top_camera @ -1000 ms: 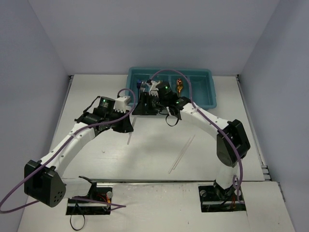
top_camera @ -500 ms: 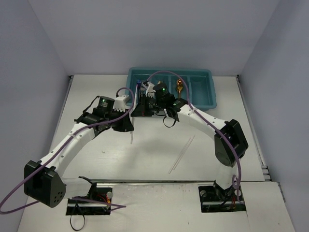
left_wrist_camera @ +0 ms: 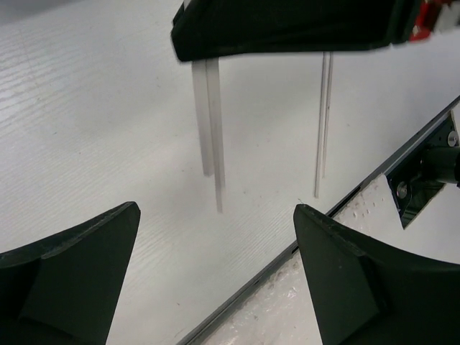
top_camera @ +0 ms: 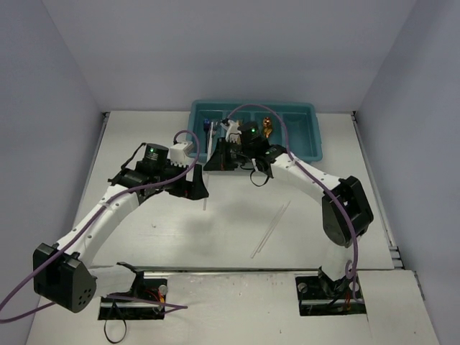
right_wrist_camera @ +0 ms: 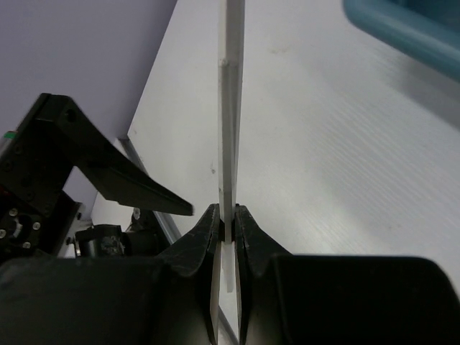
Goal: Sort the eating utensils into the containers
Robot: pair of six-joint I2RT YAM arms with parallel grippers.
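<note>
My right gripper is shut on thin pale sticks, held just in front of the teal tray. The sticks run from over the tray's left compartment down towards the table. In the left wrist view their lower ends poke out from under the right gripper's black body. My left gripper is open just below them, touching nothing. A gold utensil and a bluish one lie in the tray.
Two more pale sticks lie side by side on the white table, right of centre. The table's near edge with a metal rail is well away from my left gripper. Purple cables loop over both arms.
My right gripper has closed on the sticks. My left gripper has let go of them, opened wide, and stayed about where it was.
</note>
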